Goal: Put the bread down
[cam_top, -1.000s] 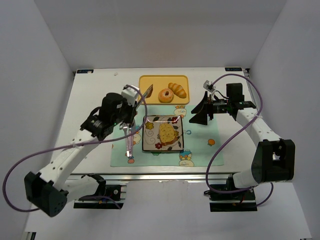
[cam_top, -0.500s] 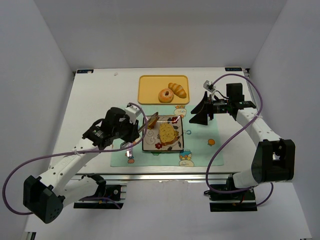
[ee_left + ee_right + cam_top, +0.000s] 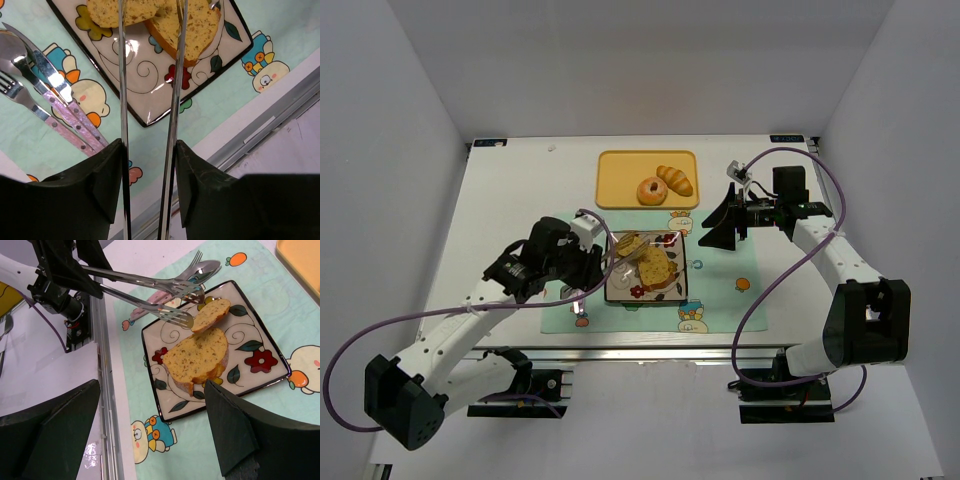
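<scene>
Steel cutlery (image 3: 55,82) lies on the teal placemat (image 3: 220,100) at the left, kept beside the plate rather than on it. Next to it, the left end effector (image 3: 149,150) grips long tongs (image 3: 176,316), presumably so the food is never touched directly. Their blades stand apart, with the tips just beside the smaller slice (image 3: 211,314). That slice lies on the square patterned plate (image 3: 234,295), leaning on the larger slice (image 3: 197,357), so the bread looks delivered. Further right, the right end effector (image 3: 712,228) hangs wide and empty, apart from the plate, probably to keep out of the way.
</scene>
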You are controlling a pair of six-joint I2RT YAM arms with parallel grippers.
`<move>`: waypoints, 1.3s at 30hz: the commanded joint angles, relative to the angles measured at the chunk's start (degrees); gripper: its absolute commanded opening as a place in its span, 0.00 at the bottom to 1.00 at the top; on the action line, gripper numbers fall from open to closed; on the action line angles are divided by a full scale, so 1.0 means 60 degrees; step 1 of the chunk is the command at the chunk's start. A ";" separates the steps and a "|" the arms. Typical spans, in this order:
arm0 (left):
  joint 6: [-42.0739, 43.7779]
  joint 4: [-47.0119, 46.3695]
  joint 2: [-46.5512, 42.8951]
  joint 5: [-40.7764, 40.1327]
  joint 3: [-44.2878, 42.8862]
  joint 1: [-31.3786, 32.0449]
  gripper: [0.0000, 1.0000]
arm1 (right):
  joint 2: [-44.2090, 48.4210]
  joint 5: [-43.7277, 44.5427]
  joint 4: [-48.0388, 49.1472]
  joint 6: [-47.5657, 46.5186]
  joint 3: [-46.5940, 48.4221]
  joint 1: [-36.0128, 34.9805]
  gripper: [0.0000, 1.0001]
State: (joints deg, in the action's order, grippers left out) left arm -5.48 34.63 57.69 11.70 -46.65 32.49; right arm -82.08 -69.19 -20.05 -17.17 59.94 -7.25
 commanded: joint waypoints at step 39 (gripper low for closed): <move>0.2304 -0.5450 0.3275 0.0569 0.1828 -0.8623 0.66 | 0.0248 -0.0217 -0.1081 -0.0933 0.0556 0.0036 0.89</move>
State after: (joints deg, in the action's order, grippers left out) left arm 6.02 4.36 77.01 11.88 -34.13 -19.03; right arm -82.08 -69.60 -25.67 -21.74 61.84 -7.22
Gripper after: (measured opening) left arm 0.649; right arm 0.895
